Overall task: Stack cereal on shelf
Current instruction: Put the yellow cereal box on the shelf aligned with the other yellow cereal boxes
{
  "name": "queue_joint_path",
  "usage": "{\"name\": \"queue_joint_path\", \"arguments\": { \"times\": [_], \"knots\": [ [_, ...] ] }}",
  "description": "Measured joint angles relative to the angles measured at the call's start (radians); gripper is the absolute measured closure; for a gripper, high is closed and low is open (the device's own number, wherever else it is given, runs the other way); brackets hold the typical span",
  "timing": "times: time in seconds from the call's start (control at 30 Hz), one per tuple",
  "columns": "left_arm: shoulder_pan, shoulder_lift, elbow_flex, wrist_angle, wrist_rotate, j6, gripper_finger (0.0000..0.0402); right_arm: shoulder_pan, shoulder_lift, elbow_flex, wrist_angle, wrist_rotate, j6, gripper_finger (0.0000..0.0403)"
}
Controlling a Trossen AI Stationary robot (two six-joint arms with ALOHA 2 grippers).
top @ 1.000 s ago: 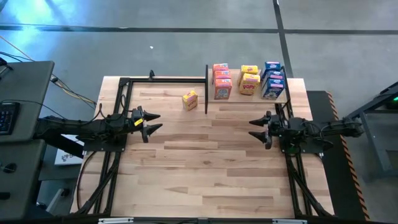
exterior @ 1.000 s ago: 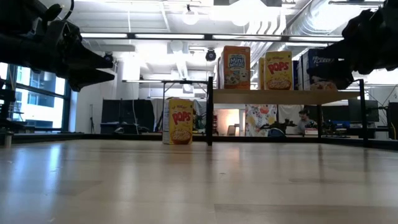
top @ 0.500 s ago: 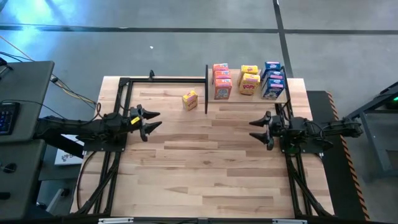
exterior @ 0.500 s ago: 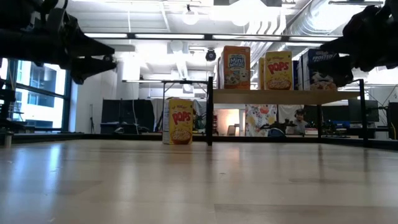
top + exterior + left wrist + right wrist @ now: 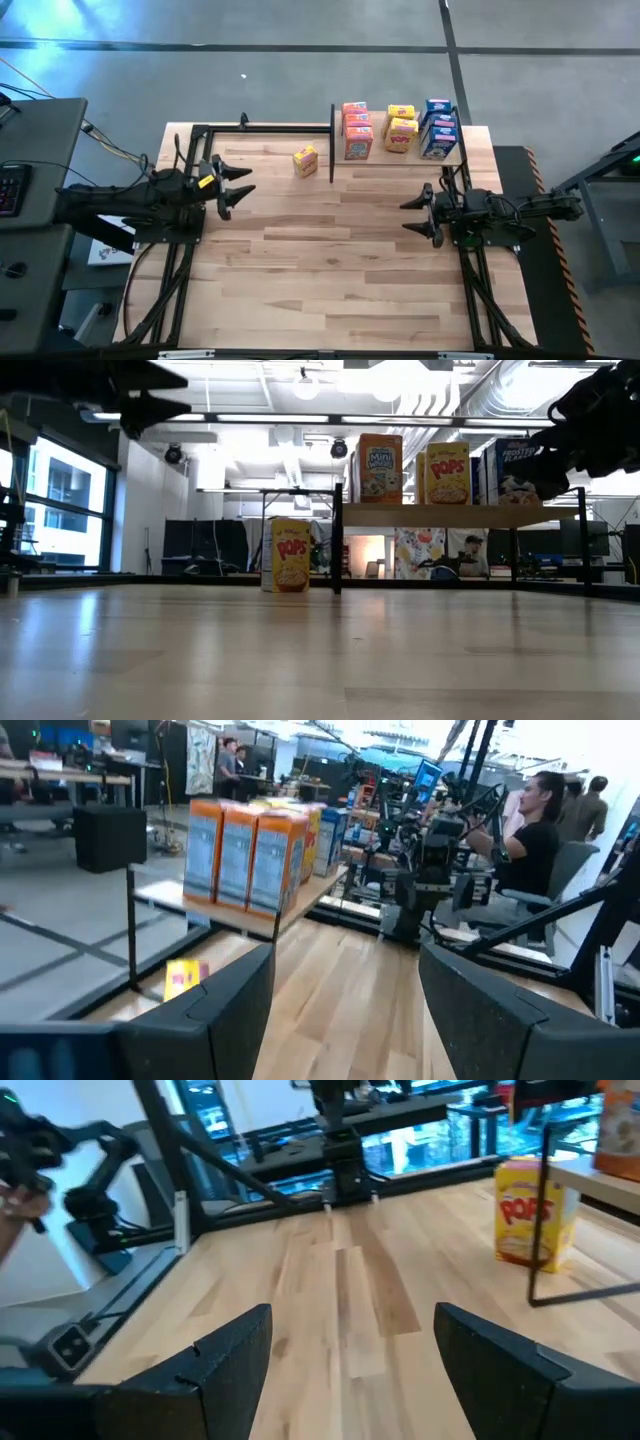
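While eight boxes already crowd the shelf (image 5: 400, 160) at the desk's far right corner, one yellow cereal box (image 5: 306, 160) stands on the desk beside it. Left gripper (image 5: 232, 186) and right gripper (image 5: 418, 215) hover spread and empty; I'd guess the left should fetch it. The rear boxes overlap, hard to count.

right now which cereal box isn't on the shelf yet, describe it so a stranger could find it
At the table's far edge stands the raised shelf on black posts. Just left of its left post, a yellow box stands alone on the tabletop. Every other box sits on the shelf.
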Motion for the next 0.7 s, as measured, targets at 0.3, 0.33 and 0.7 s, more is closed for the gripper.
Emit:
{"name": "queue_joint_path", "arguments": {
  "times": [0.3,0.33,0.7],
  "knots": [
    [0.0,0.138,0.177,-0.13,-0.03,0.038,0.0163,0.0,0.0,0.0,-0.011,0.012,0.031,0.0132],
    [0.0,0.158,0.195,-0.146,-0.04,0.037,0.0163,0.0,0.0,0.0,-0.011,0.012,0.031,0.0132],
    [0.035,0.379,0.404,-0.292,-0.175,-0.084,0.0163,0.0,0.0,0.001,-0.012,0.013,0.034,0.0132]
  ]
}}
